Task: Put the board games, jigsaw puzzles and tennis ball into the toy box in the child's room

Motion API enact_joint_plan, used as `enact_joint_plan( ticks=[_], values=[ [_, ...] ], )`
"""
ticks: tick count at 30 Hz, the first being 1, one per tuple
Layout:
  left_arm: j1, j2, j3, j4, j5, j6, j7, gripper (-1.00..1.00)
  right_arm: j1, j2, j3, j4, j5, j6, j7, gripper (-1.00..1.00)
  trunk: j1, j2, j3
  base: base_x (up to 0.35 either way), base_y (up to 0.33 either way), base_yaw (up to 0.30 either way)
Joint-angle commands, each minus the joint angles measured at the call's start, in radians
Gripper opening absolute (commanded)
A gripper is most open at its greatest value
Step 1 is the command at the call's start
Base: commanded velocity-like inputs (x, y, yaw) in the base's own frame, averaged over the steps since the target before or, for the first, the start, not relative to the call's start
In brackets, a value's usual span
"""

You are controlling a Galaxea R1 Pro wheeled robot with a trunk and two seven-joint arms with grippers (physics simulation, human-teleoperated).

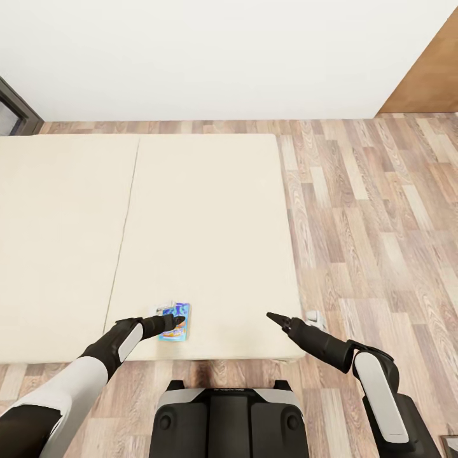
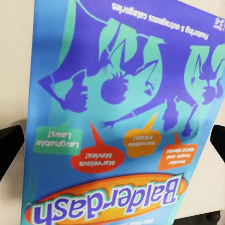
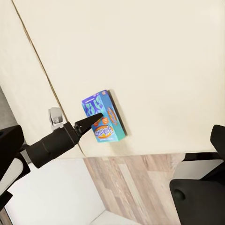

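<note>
Head view: one board game (image 1: 175, 322), a small blue-cyan box, lies flat on the beige bed (image 1: 210, 222) near its front edge, by the seam in the cover. The left gripper (image 1: 177, 321) sits right over it; whether the fingers are spread or closed can't be told here. The right gripper (image 1: 272, 317) hovers over the bed edge well to the side of the box, holding nothing; its fingers are spread wide apart. Only one game counted on the bed; no puzzles, ball or toy box visible. Wood floor (image 1: 381, 222) on the right. Left wrist view: the board game (image 2: 117, 117) cover ("Balderdash") is very close, with dark finger pads (image 2: 9, 147) at either side of the box, so the jaws stand apart straddling it, not yet clamped as far as can be told. Right wrist view: the same board game (image 3: 104, 122) lies flat near the mattress edge with the left gripper (image 3: 96, 117) tip over it; one box, one arm. Judgement: a stiff, light cardboard box with a glossy, probably slippery cover; lying flat on a soft mattress it gives little to grab from above, so pinching across the two long edges looks best.
</note>
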Motion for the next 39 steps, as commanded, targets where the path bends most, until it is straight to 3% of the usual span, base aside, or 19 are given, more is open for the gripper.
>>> enact_joint_plan(
  ticks=[1,16,21,28,39],
  values=[
    [0.0,0.001,-0.004,-0.001,0.005,0.005,0.0,1.0,0.0,0.0,-0.002,0.0,0.01,0.005,0.01,1.0,0.001,-0.001,-0.001,0.0,0.0,0.0],
    [0.0,0.001,-0.004,-0.001,0.006,0.005,-0.001,1.0,0.0,0.004,-0.002,0.0,0.01,0.005,0.012,1.0,0.001,-0.001,-0.001,0.0,-0.126,0.0],
    [-0.011,0.026,0.025,-0.029,0.011,0.03,-0.029,1.0,-0.001,0.015,0.001,0.023,0.025,-0.023,0.012,1.0,0.001,-0.001,-0.001,0.0,0.0,0.0],
    [-0.011,-0.014,-0.004,-0.046,0.01,-0.01,-0.001,1.0,-0.001,0.008,0.002,0.026,0.023,-0.063,0.012,1.0,0.001,-0.001,-0.001,0.0,0.0,0.0],
    [-0.011,-0.019,-0.006,-0.045,0.01,-0.012,0.032,1.0,0.0,0.005,0.002,0.026,0.023,-0.081,0.013,1.0,0.001,-0.001,-0.001,0.0,0.0,0.0]
  ],
)
